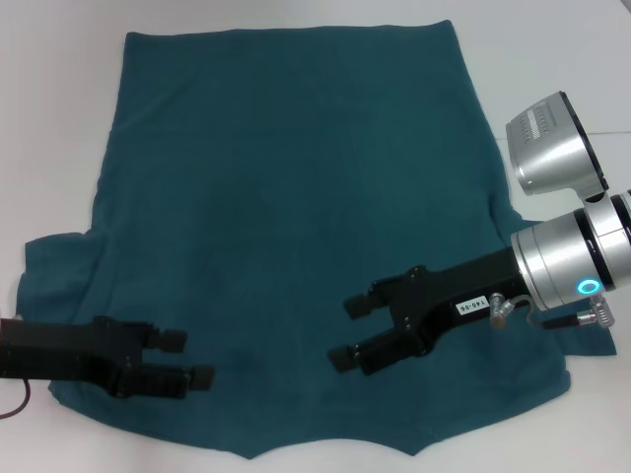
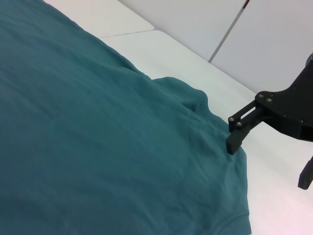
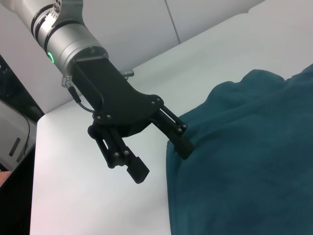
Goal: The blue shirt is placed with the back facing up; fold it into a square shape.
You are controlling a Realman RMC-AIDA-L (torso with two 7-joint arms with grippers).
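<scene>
The blue shirt (image 1: 296,197) lies flat on the white table (image 1: 59,99), plain side up, hem at the far edge and collar notch at the near edge. My left gripper (image 1: 187,358) hovers open over the shirt's near left corner, just below the bunched left sleeve (image 1: 49,271). In the right wrist view this left gripper (image 3: 161,160) stands at the cloth's edge (image 3: 171,196) with nothing between its fingers. My right gripper (image 1: 350,332) is open over the shirt's near right half. The left wrist view shows the right gripper (image 2: 269,161) above the cloth (image 2: 98,147).
Bare white table surrounds the shirt on all sides (image 1: 572,59). The silver right forearm (image 1: 572,261) covers the shirt's right sleeve area. A dark cable (image 1: 15,409) trails by the left arm at the near left edge.
</scene>
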